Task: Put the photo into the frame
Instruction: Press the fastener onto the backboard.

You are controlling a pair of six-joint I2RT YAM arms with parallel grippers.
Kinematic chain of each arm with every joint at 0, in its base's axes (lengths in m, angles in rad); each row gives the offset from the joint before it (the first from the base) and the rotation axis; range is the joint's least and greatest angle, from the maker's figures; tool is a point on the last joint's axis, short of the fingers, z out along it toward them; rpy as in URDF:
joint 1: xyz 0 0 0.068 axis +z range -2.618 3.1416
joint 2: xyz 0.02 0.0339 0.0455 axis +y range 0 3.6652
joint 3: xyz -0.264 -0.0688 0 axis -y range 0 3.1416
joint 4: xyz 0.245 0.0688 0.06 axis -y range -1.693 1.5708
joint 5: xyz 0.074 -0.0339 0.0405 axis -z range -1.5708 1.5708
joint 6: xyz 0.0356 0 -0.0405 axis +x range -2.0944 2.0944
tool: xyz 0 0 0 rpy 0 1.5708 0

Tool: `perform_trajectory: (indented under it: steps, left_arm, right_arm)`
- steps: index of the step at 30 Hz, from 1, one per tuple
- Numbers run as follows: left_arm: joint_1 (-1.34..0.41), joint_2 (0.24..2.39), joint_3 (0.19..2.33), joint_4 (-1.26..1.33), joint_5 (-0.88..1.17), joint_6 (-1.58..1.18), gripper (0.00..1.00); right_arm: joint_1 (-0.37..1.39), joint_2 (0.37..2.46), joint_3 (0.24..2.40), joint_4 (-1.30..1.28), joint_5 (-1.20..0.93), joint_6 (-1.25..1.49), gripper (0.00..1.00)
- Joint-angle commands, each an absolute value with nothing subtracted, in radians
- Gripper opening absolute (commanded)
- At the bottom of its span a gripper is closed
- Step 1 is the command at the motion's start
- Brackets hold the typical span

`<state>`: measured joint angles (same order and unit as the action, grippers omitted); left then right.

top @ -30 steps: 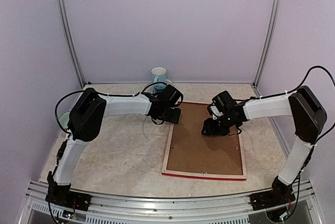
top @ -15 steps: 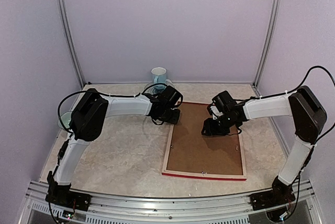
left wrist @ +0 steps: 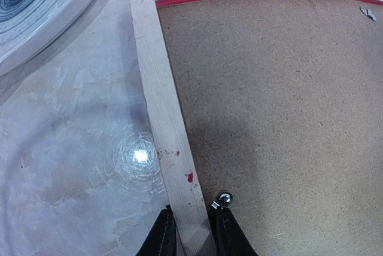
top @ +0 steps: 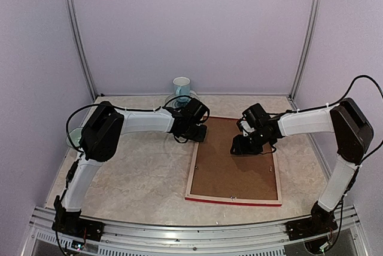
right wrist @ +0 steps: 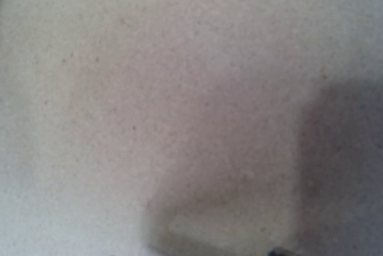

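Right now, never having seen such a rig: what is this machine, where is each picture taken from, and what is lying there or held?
These are two robot arms bolted at the near edge of a table. The overhead picture looks down from behind them; the other two come from wrist cameras. On it lies the frame face down, pale wood up, a brown backing board in it; a mug stands at the back. The left gripper pinches the frame's left rail. The right gripper hangs low over the board; its picture is a blur, but it is part open. No photo shows.
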<state>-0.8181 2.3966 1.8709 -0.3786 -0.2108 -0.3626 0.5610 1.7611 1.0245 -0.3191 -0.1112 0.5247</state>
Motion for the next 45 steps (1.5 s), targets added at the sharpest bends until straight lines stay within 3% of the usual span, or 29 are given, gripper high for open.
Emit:
perform_trajectory:
  steps: [1,4,26,33,35,36,40,43,45]
  left_arm:
    - [-0.807,2.378,1.823,-0.382,-0.235,-0.356,0.19]
    - [-0.808,2.350,1.791,-0.365,-0.235,-0.361,0.20]
    - [-0.848,2.143,1.658,-0.325,-0.305,-0.393,0.55]
    - [-0.875,2.106,1.562,-0.301,-0.314,-0.411,0.71]
    - [-0.877,2.092,1.535,-0.292,-0.312,-0.415,0.75]
    - [-0.877,2.087,1.527,-0.287,-0.310,-0.418,0.77]
    - [-0.877,2.052,1.481,-0.259,-0.291,-0.426,0.84]
    - [-0.879,2.024,1.453,-0.242,-0.286,-0.431,0.98]
    - [-0.880,2.009,1.438,-0.234,-0.284,-0.430,0.99]
  right_arm:
    - [0.561,1.780,1.015,-0.398,-0.078,0.529,0.54]
    - [0.561,1.794,1.025,-0.405,-0.080,0.527,0.54]
    - [0.561,1.750,1.000,-0.392,-0.075,0.520,0.64]
    - [0.561,1.701,0.987,-0.387,-0.071,0.509,0.75]
    - [0.561,1.681,0.986,-0.390,-0.063,0.504,0.87]
    - [0.561,1.669,0.986,-0.391,-0.057,0.502,0.98]
    - [0.560,1.615,0.987,-0.405,-0.024,0.495,0.99]
    - [0.560,1.572,0.996,-0.427,0.023,0.494,0.99]
    - [0.559,1.551,1.014,-0.451,0.057,0.489,0.99]
